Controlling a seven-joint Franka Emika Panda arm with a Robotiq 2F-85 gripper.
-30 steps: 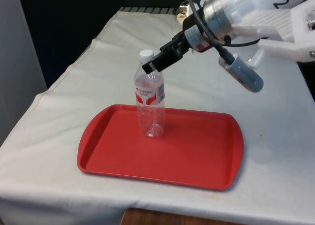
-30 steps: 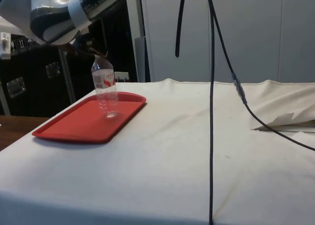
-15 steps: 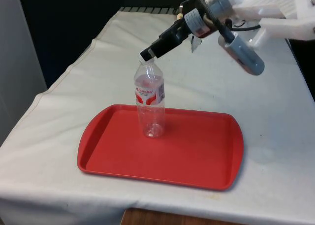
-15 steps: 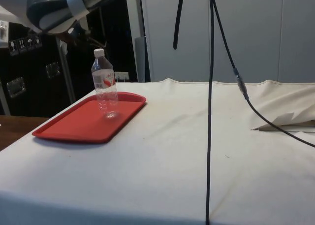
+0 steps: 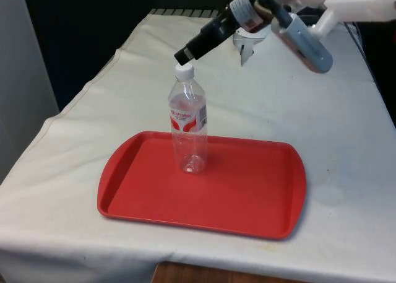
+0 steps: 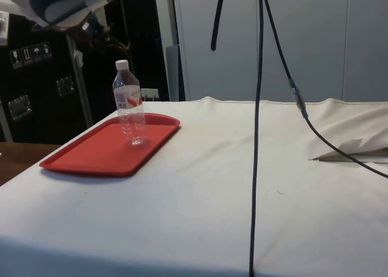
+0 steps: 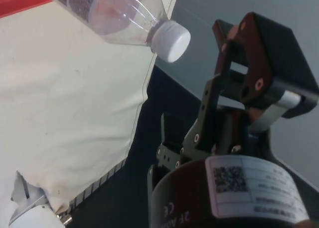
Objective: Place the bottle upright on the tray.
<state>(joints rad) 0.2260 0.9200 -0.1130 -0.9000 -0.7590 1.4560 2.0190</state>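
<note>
One bottle; one red tray — nothing more to count.

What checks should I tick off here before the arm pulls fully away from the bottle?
1. Bottle upright: ok, it stands straight in the front and side views.
2. Bottle on the tray: ok, its base sits inside the rim.
3. Cap on: ok, white cap in place.
4. Pincer off the bottle: ok, the wrist view shows a gap between it and the cap.
5. Pincer holding nothing: ok, nothing sits between its open fingers.
6. Retreat path over the cloth: ok, the front view shows clear space above it.
</note>
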